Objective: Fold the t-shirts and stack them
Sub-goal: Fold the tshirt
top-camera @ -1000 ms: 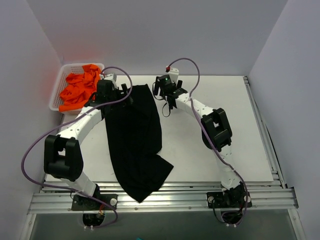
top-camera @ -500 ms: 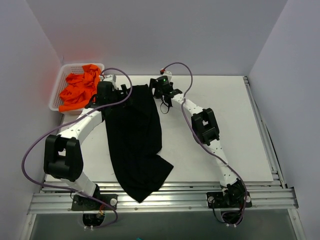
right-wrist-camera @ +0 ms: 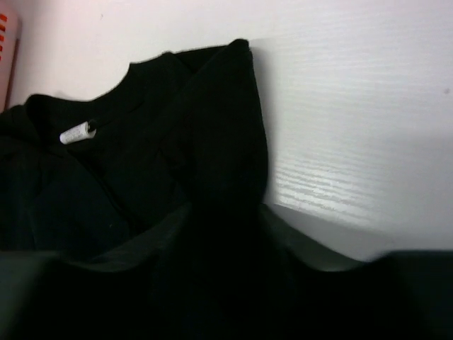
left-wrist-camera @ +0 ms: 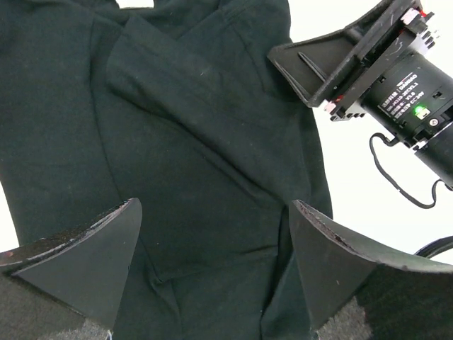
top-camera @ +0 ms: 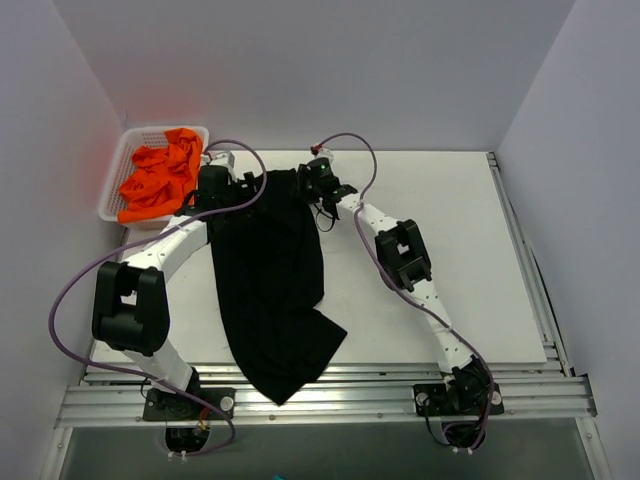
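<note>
One black cloth short-sleeved t-shirt (top-camera: pixel 270 290) laid lengthwise on the white tabletop (top-camera: pixel 460 250), collar toward 12 o'clock, hem toward 6 o'clock and spilling past the near edge over the metal rail (top-camera: pixel 400 395). Folds and sleeves hard to separate from above, black on black. One long crease plain in the left wrist view, running from 11 o'clock down toward 5 o'clock. Several bright orange cloth t-shirts (top-camera: pixel 158 180) bunched in a white plastic mesh basket (top-camera: pixel 110 195) at 10 o'clock of the tabletop, too crumpled to count.

Left gripper (left-wrist-camera: pixel 214 209) released, fingers (left-wrist-camera: pixel 85 262) spread wide just above the black cloth at the collar's 9 o'clock side, nothing pinched between them. Only the tips in frame, the rest cut off at the bottom edge. From above, that corner of the shirt hidden under the wrist.

Right gripper (top-camera: pixel 320 188) at the collar's 3 o'clock corner. In its own wrist view, fingers only a dark blur along the bottom, merging with the black shoulder of the shirt. Cannot tell whether clenched on the cloth or merely over it. White neck label (right-wrist-camera: pixel 78 132) sharp inside the collar at 9 o'clock of that view. Thin orange-red sliver (right-wrist-camera: pixel 6 42) at the far 10 o'clock edge there, too cut off to name.
</note>
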### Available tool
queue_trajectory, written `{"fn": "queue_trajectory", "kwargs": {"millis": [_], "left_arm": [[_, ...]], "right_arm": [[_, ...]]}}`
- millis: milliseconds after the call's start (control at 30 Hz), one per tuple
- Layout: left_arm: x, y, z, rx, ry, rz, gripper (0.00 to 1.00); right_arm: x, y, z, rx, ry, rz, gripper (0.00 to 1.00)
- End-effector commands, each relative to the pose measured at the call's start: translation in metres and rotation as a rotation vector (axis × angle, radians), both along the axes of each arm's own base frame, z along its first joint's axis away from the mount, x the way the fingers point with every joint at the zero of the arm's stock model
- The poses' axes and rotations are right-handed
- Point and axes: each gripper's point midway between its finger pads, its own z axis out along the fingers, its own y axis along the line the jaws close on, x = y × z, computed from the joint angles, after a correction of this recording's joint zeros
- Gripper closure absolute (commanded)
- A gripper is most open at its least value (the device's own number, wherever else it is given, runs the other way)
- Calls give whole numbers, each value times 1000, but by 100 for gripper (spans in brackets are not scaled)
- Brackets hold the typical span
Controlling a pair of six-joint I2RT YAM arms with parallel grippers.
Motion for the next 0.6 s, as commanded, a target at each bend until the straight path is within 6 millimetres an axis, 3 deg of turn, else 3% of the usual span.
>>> {"fn": "queue_trajectory", "kwargs": {"millis": [0, 133, 200, 233, 267, 300, 333, 400, 467, 567], "left_arm": [[11, 0, 10, -7, -47, 9, 6], [9, 6, 7, 14, -44, 26, 6], [8, 7, 4, 20, -41, 28, 6], [7, 8, 3, 23, -39, 26, 6], [6, 9, 0, 28, -32, 31, 6], [6, 10, -1, 29, -32, 31, 6], [6, 10, -1, 28, -33, 32, 6], [6, 10, -3, 25, -34, 29, 6], [8, 9, -4, 19, -35, 26, 6], [11, 6, -7, 11, -31, 18, 6]], "right_arm": [[-12, 17, -27, 18, 50, 50, 70], [-6, 4, -41, 26, 83, 24, 98], [0, -15, -47, -7, 90, -30, 100], [8, -29, -36, -16, 73, -67, 100], [4, -45, -51, -52, 100, -101, 100], [7, -59, -48, -67, 91, -133, 100], [13, -71, -31, -69, 64, -171, 100], [17, -114, -40, -113, 84, -258, 100], [25, -148, -28, -133, 72, -316, 100], [29, -182, -27, -174, 89, -357, 100]]}}
